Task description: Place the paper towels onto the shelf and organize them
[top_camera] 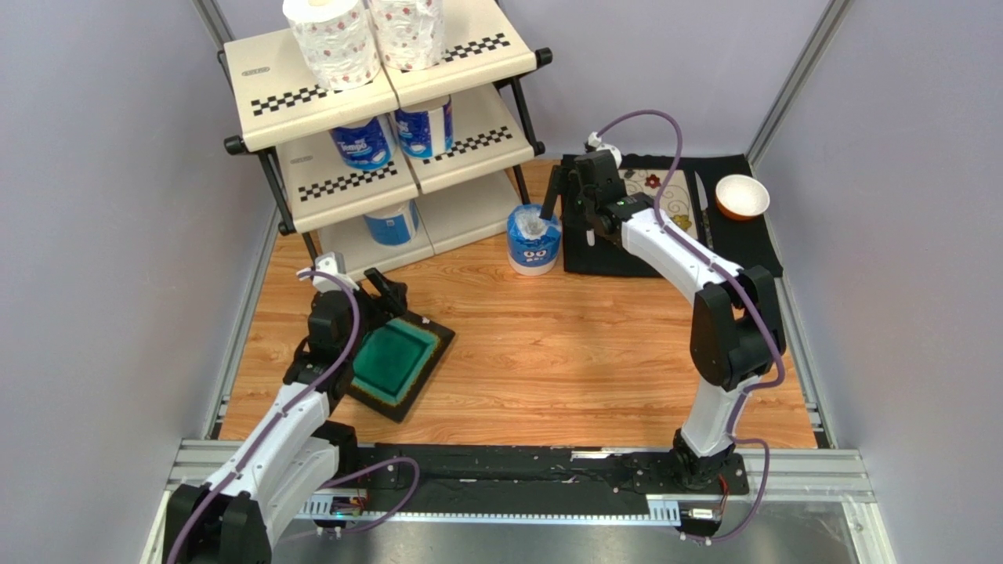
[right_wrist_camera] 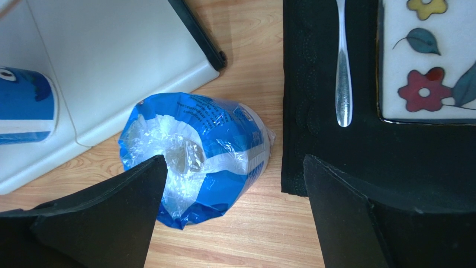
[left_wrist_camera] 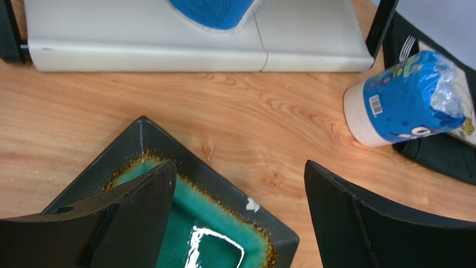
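The shelf (top_camera: 277,88) stands at the back left. Two patterned paper towels (top_camera: 333,41) stand on its top tier, two blue-wrapped ones (top_camera: 363,143) on the middle tier and one (top_camera: 392,221) on the bottom tier. A sixth blue-wrapped roll (top_camera: 533,239) stands upright on the table just right of the shelf. My right gripper (top_camera: 560,197) is open just above and right of this roll; in the right wrist view (right_wrist_camera: 234,184) the roll (right_wrist_camera: 212,145) lies by the left finger, mostly inside the gap. My left gripper (top_camera: 389,294) is open and empty over a green plate.
A dark square plate with green glaze (top_camera: 398,362) lies under my left gripper. A black placemat (top_camera: 736,241) at the back right holds a floral plate (top_camera: 657,194), a knife (top_camera: 703,206), a fork (right_wrist_camera: 342,67) and an orange bowl (top_camera: 742,196). Grey walls enclose the table.
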